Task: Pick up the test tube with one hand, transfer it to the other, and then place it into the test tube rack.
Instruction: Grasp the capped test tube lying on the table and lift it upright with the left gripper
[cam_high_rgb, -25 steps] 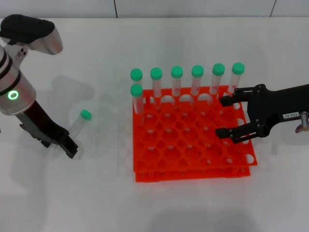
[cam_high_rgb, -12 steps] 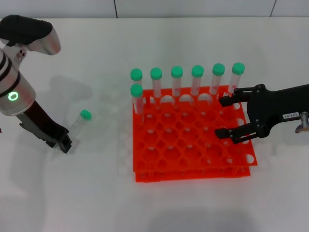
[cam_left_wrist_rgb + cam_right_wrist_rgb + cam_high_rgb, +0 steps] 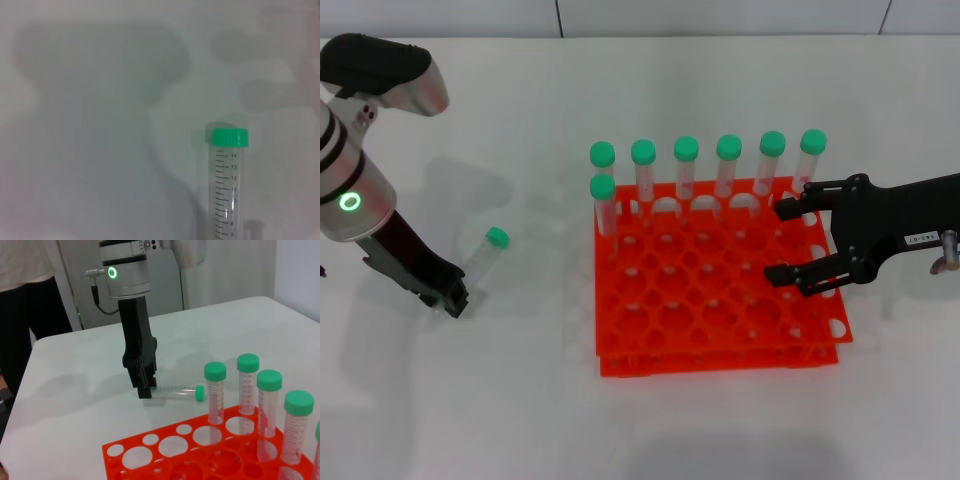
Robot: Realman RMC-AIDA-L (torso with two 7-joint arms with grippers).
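The test tube (image 3: 480,262), clear with a green cap, lies flat on the white table left of the orange test tube rack (image 3: 650,355). My left gripper (image 3: 450,297), on the arm with the green ring, is low on the table and closing around the tube's bottom end. The right wrist view shows this gripper (image 3: 145,386) at the end of the lying tube (image 3: 175,390). The left wrist view shows the capped tube (image 3: 227,185) on the table. My right gripper (image 3: 780,242), with the white label, hovers open over the rack's right side.
Several green-capped tubes (image 3: 686,170) stand in the rack's back row, and one (image 3: 603,205) stands in the second row at the left. The right wrist view shows these tubes (image 3: 247,385), the rack (image 3: 165,460), and a person (image 3: 25,295) beyond the table's far edge.
My left gripper's fingers have drawn in around the tube's bottom end and shifted slightly up-left. The tube still lies in the same spot. The right arm has not moved.
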